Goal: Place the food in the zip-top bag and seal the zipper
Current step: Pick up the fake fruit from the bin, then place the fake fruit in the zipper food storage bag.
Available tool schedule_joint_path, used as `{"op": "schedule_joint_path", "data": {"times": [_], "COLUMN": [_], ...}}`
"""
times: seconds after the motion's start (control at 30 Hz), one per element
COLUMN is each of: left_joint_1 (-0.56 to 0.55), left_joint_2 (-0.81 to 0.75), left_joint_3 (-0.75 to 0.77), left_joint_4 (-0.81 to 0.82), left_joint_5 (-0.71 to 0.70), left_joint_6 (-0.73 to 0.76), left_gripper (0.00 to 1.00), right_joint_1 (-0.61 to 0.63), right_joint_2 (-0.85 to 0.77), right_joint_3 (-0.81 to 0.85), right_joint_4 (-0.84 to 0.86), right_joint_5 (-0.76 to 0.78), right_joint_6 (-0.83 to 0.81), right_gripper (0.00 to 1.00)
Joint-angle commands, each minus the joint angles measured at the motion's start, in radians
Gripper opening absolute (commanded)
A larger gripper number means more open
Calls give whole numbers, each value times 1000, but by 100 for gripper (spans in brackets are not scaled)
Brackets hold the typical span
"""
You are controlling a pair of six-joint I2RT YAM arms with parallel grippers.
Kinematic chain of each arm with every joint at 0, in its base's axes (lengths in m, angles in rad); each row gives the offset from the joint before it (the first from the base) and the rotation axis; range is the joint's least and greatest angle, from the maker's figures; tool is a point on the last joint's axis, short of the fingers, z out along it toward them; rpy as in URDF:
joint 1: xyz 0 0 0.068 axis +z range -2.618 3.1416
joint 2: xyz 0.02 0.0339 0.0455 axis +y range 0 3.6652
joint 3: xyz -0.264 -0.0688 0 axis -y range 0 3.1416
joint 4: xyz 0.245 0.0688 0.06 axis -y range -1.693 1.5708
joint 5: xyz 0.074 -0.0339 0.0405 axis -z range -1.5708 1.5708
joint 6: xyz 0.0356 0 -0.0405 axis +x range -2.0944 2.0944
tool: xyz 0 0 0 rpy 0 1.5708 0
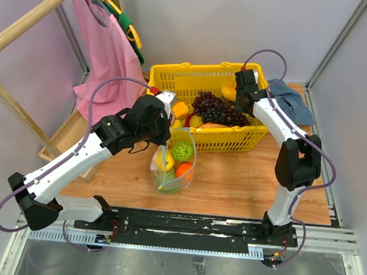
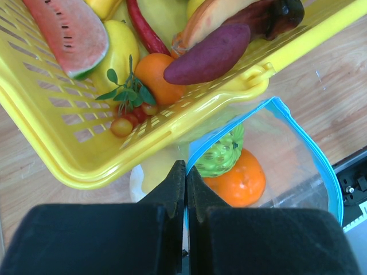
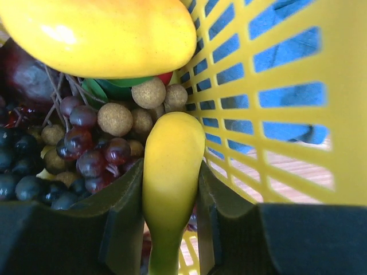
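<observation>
**Overhead and wrist views.** A clear, crinkly zip-top bag (image 1: 190, 144) stands open-mouthed on the wooden bench (image 1: 243, 179), at centre frame, directly below the yellow lattice plastic basket (image 1: 201, 67). The left tool (image 1: 167, 131) has its fingers pressed together, clamped on the upper left of the bag's rim. In the left wrist view the light-blue zipper (image 2: 312, 153) curves down the right side of the open mouth. Inside the bag lie a bumpy green toy fruit (image 2: 221, 152), touching a smooth orange toy fruit (image 2: 235, 180) below it, and a yellow one (image 1: 162, 161) at the left wall.

The right tool (image 3: 171, 169) sits inside the basket's upper right corner. Its fingers press both flanks of an elongated yellow toy fruit (image 3: 172, 143), gripping it between them. A larger yellow fruit (image 3: 103, 34) fills the top of that view; dark grapes (image 3: 86, 149) lie at left. A blue cloth (image 1: 293, 101) rests right of the basket.
</observation>
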Motion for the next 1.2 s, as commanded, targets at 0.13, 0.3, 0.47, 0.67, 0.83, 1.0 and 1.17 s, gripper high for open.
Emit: {"op": "schedule_joint_path", "data": {"times": [0.13,0.3,0.47,0.67,0.83,1.0,1.17], "left_joint_1": [8,8,8,8,8,8,7], "left_joint_2": [-25,-30,-29,-31,-33,-37,-46], "left_joint_3": [13,12,11,15,15,21,22], "left_joint_4": [29,33,37,41,48,47,52], "left_joint_5": [9,-4,-10,-16,-17,-28,-34], "left_joint_6": [3,3,6,5,4,3,-5], "left_gripper": [0,0,0,0,0,0,0], "right_joint_1": [22,36,47,66,108,134,165], "right_joint_2": [-247,-377,-523,-641,-707,-746,-753], "right_joint_3": [-52,-102,-144,-160,-181,-216,-261], "right_joint_4": [2,45,103,137,152,207,260], "right_joint_5": [-53,-181,-342,-587,-748,-936,-1070], "right_joint_6": [-85,-125,-154,-160,-155,-112,-70], "right_gripper": [6,4,3,2,2,2,2]}}
